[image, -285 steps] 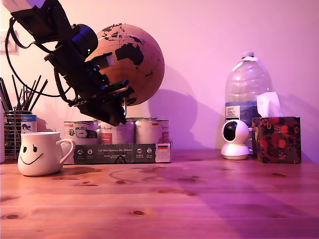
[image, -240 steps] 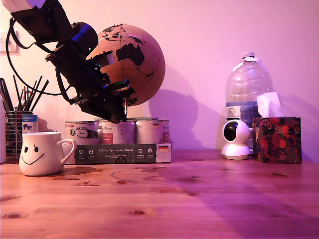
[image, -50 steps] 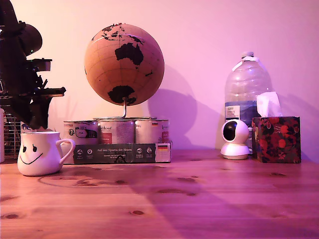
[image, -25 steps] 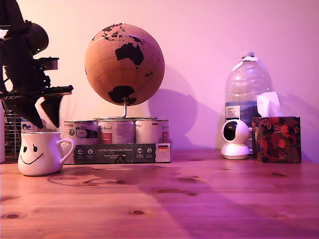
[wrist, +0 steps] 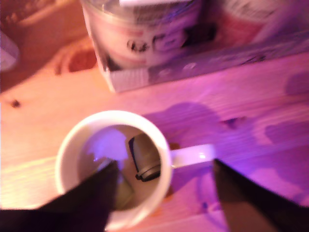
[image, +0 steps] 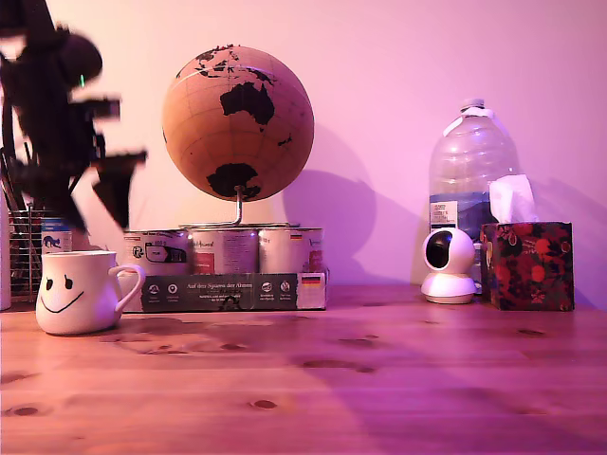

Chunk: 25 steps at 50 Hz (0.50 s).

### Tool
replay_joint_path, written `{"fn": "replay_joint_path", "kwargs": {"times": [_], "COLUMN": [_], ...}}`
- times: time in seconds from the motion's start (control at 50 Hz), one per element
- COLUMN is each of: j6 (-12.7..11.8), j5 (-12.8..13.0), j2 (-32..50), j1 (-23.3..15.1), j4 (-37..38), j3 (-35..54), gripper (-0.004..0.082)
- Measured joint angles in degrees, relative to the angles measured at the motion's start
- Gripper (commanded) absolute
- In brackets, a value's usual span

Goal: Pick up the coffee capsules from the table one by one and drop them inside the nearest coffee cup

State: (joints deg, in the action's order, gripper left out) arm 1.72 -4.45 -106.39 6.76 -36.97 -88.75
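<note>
A plain wall under pink-violet lighting is backing the scene, and the table (image: 379,379) of reddish-brown planks with dark knots is filling the foreground of the exterior view. The coffee cup (image: 81,292) is standing upright on the table at the exterior view's left, its smiley face toward the camera and its handle pointing toward the exterior view's right. Just behind and beside it, a dark cardboard tray (image: 228,292) is holding a row of silver tins (image: 223,251), and a cork-coloured globe (image: 237,123) is rising on a stand on top of them. At the exterior view's right, a small white camera (image: 448,265), a large clear water bottle (image: 471,171) and a floral tissue box (image: 526,265) are standing close together. A wire pen holder (image: 27,251) is sitting behind the cup at the far left. The gripper (image: 93,194) is hanging above the cup, motion-blurred, with its fingers spread apart and holding nothing. In the wrist view, the two dark fingertips (wrist: 89,193) are standing wide apart, one over the cup's rim and the other beyond the handle. Inside the cup (wrist: 113,169), a dark coffee capsule (wrist: 145,157) is lying tilted against the inner wall, with a second rounded shape beside it that is too blurred to identify.
</note>
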Motion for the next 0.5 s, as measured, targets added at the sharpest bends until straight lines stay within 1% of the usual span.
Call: {"fn": "replay_joint_path", "kwargs": {"times": [0.04,0.18,0.28,0.44,0.5], "j6": [0.0,0.0,0.0,0.0,-0.5], "j5": [0.0,-0.3,-1.6,-3.2,-3.4], "j2": [1.2,4.4,6.2,11.0,13.0], "j1": [0.0,0.0,0.0,0.1,0.2], "j4": [-0.5,-1.1,0.3,2.9,4.1], "j3": [0.0,0.0,0.7,7.3,10.4], "gripper": [-0.0017,-0.0016,-0.0016,-0.0016,-0.0016]}}
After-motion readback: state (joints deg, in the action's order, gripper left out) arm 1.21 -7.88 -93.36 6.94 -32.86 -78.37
